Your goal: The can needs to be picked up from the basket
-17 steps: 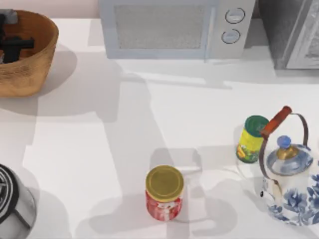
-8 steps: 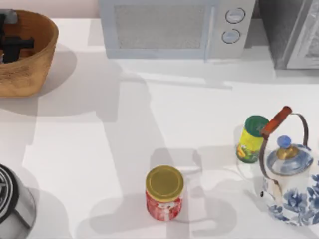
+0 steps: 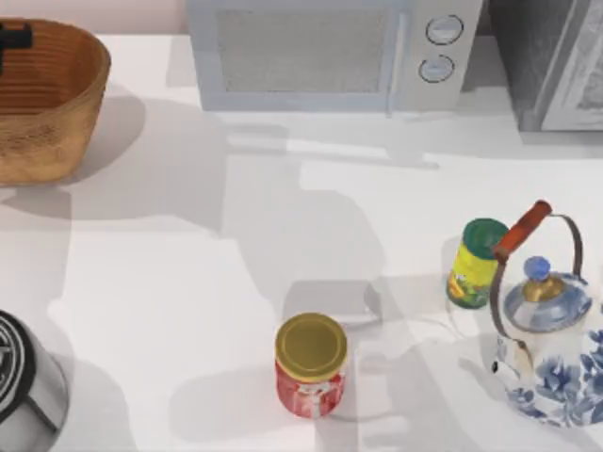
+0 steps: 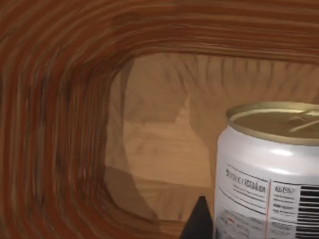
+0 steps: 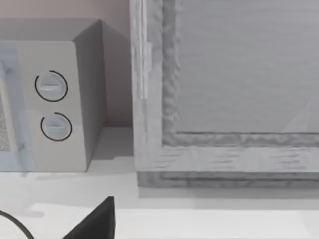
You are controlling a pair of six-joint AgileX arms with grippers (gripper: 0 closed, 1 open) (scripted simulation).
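Left wrist view puts the left gripper (image 4: 199, 219) up above the basket's floor, where 1 dark fingertip (image 4: 198, 221) stands just beside the can (image 4: 269, 169). The can stands upright against that finger, its dull gold top and white printed label facing the camera; the fingers are closed on it, though the second finger is out of frame. The can is already coming up off the basket's floor in a grasp, low on the can's side, which would suit lifting it straight up clear of the wall. Ahead of the finger lie the basket's bare wooden floor and its ribbed, flaring wall, curving round on the far side of the can; that wall is the 1 thing the can could catch on during a lift.

From above, a dark piece of the left arm (image 3: 14, 38) shows at the basket's far rim, in the table's far left corner. Well apart from it stand the microwave (image 3: 330, 52) along the back, a red jar (image 3: 311, 365) with a gold lid near the front, then a yellow bottle (image 3: 476, 264) with a green cap just beside a blue-and-white kettle (image 3: 551, 348). None crowds the basket.

The right gripper (image 5: 94, 224) hangs idle by the kettle, its finger state impossible to tell.
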